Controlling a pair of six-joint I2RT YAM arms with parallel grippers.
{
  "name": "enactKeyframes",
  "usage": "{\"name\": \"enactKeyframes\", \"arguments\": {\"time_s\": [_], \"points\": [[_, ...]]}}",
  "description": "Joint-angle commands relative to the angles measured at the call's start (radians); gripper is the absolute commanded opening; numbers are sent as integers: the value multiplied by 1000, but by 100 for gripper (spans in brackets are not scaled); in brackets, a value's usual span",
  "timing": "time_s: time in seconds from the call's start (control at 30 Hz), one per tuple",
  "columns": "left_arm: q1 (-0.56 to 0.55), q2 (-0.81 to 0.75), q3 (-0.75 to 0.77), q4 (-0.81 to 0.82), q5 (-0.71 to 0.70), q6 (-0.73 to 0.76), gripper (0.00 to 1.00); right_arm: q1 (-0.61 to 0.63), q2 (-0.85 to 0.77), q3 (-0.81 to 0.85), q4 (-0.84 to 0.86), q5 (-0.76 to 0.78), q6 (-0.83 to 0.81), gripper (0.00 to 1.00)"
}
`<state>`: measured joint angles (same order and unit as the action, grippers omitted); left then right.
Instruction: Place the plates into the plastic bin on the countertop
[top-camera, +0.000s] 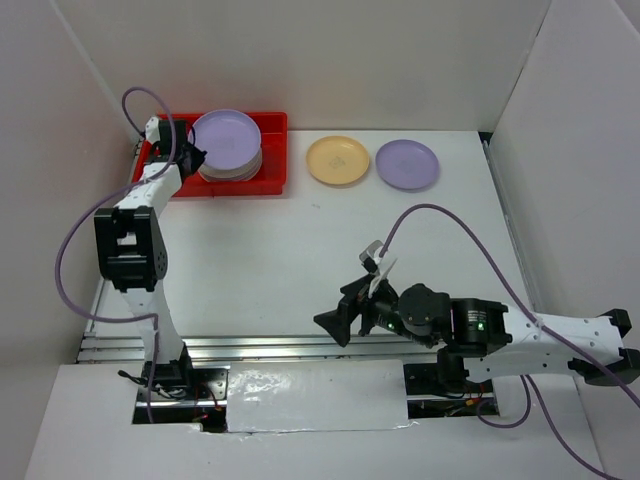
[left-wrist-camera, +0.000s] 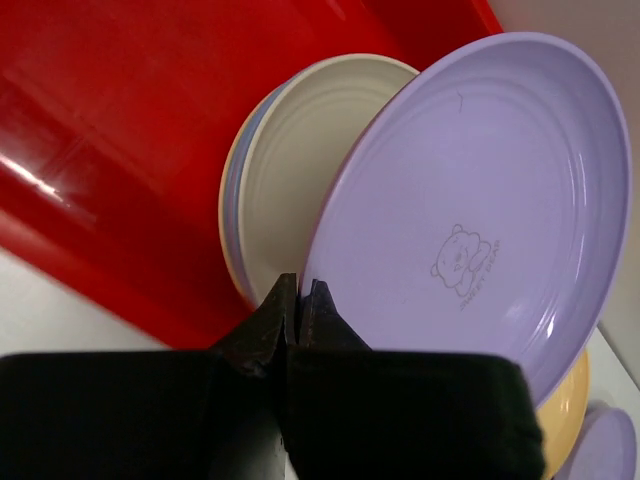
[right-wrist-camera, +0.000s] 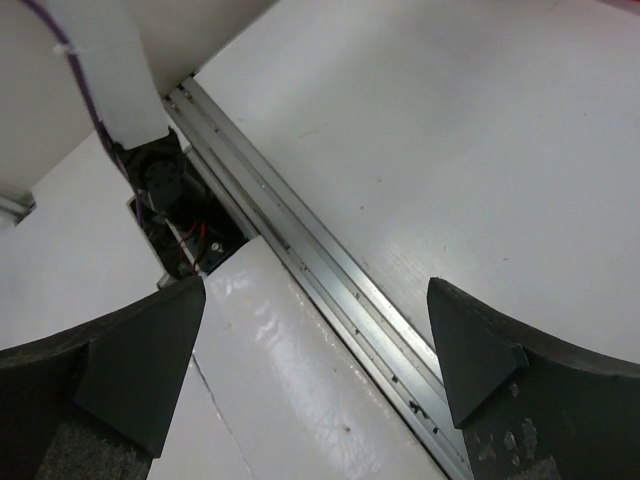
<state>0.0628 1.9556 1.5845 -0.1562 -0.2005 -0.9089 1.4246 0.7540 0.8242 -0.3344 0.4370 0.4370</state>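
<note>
The left gripper (left-wrist-camera: 299, 300), jaws pinched on the rim of the lilac plate (left-wrist-camera: 470, 200) tilted over the stack (left-wrist-camera: 300, 150) inside the red bin (top-camera: 274, 150), should level it before releasing, while the right gripper (right-wrist-camera: 320, 350) hangs wide and empty, well apart from the bin.

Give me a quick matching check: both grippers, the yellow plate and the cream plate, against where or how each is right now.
Things:
1. left gripper
2. right gripper
3. yellow plate
4. cream plate

States:
A. open above the metal rail
B. in the red bin, under the tilted purple plate
C. shut on the tilted purple plate's rim
D. on the countertop, beside the flat purple plate

Pairs: 1-C, 2-A, 3-D, 4-B.
</note>
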Motion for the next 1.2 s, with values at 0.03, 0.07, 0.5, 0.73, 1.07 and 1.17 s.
{"name": "enactKeyframes", "arguments": {"time_s": [0.03,0.07,0.5,0.73,1.07,1.17], "points": [[22,78,158,53,16,38,0,56,-30,4,-95,-11,16,100],[22,113,173,46,15,42,0,62,-33,3,-103,-12,9,100],[-17,-298,92,-301,-63,-24,99,-356,73,59,-121,136,199,100],[-297,-699,-293,-301,74,80,99,-1244,433,76,155,-368,377,100],[-641,-770,-443,-325,101,148,99,-1572,1209,630,247,-511,430,100],[-681,-791,-466,-301,55,124,99,-1561,1353,839,61,-440,433,100]]}}
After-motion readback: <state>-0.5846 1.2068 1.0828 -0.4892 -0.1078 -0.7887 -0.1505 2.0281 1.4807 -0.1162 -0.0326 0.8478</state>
